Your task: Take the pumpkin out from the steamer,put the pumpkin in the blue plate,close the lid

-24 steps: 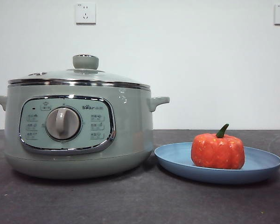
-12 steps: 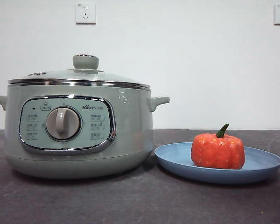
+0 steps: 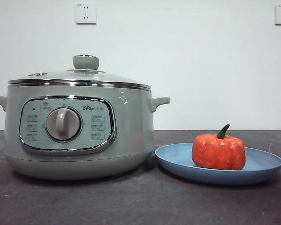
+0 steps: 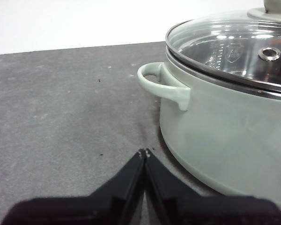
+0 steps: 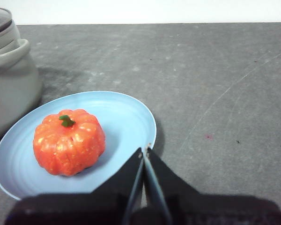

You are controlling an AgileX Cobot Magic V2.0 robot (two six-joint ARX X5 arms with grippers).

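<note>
The orange-red pumpkin (image 3: 218, 151) sits upright in the blue plate (image 3: 178, 161), to the right of the steamer (image 3: 131, 136). The glass lid (image 3: 79, 76) with its green knob rests closed on the steamer. The left wrist view shows the steamer (image 4: 225, 136), its side handle and the lid (image 4: 225, 47) close by; my left gripper (image 4: 144, 152) is shut and empty over bare table beside the pot. The right wrist view shows the pumpkin (image 5: 69, 141) on the plate (image 5: 126, 117); my right gripper (image 5: 144, 151) is shut and empty at the plate's edge. Neither arm shows in the front view.
The dark grey table (image 3: 140, 206) stretches in front of the pot and plate. Two wall sockets (image 3: 85, 13) sit on the white wall behind. The steamer's edge (image 5: 9, 79) shows beside the plate in the right wrist view.
</note>
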